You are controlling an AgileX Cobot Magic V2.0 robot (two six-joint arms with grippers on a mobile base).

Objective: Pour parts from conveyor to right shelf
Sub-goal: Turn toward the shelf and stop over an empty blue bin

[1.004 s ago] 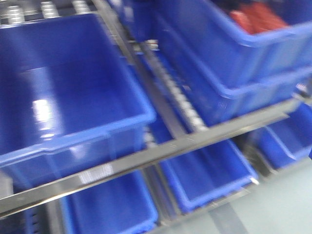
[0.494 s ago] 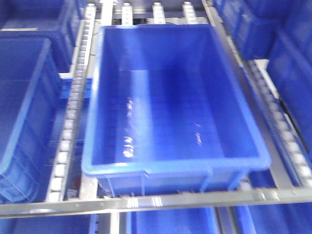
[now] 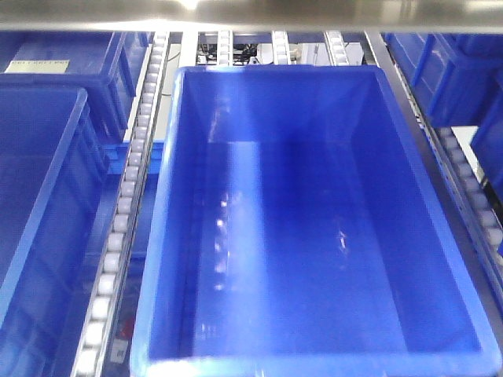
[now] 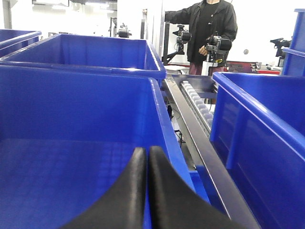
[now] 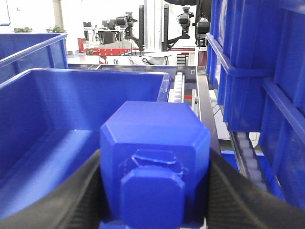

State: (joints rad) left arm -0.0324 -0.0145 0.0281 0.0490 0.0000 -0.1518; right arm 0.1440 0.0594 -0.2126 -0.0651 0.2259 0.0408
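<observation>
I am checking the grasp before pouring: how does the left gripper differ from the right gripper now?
The left gripper has fingers pressed together, nothing between them; the right gripper has fingers apart, clamped on the blue block. Left is empty, right is loaded. Both have black fingers and look over a blue tub.

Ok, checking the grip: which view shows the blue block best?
Right wrist view: the blue block sits close up, clamped in the right gripper. Neither the front-facing nor the left wrist view shows it, only blue tubs.
</observation>
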